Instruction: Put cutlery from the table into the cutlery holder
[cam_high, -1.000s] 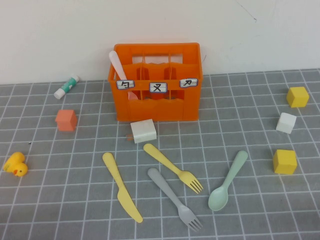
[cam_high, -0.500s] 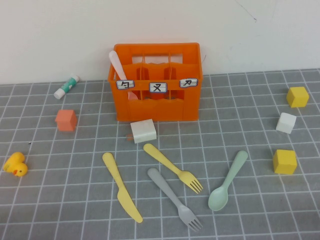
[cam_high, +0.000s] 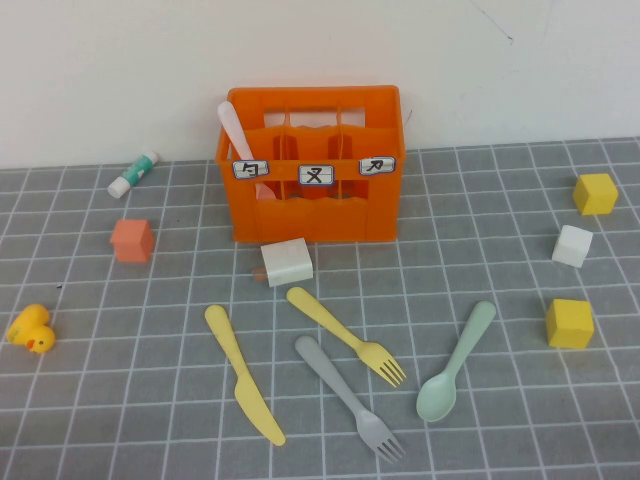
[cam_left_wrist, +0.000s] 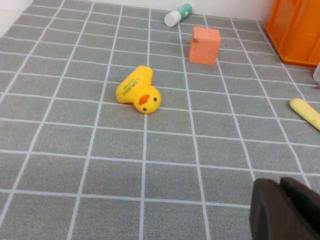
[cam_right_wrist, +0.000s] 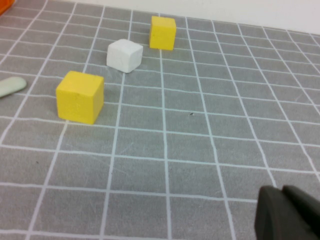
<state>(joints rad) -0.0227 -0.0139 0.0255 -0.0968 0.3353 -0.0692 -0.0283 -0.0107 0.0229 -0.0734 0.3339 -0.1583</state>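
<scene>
The pale-yellow knife (cam_high: 243, 373) lies flat on the grey tiled table (cam_high: 120, 400), front left of centre; its handle tip shows in the left wrist view (cam_left_wrist: 306, 112). The orange cutlery holder (cam_high: 312, 178) stands at the back centre with a pink utensil (cam_high: 236, 135) leaning in its left compartment; its corner shows in the left wrist view (cam_left_wrist: 296, 30). Neither arm shows in the high view. My left gripper (cam_left_wrist: 286, 209) is shut and empty, low over the table's left side. My right gripper (cam_right_wrist: 289, 215) is shut and empty, low over the table's right side.
A yellow fork (cam_high: 347, 335), grey fork (cam_high: 350, 396) and mint spoon (cam_high: 455, 361) lie near the knife. A white block (cam_high: 287, 261) sits before the holder. A duck (cam_high: 31, 328), salmon cube (cam_high: 132, 240) and tube (cam_high: 134, 173) are left. Yellow cubes (cam_high: 569, 322) (cam_high: 595, 193) and a white cube (cam_high: 572, 245) are right.
</scene>
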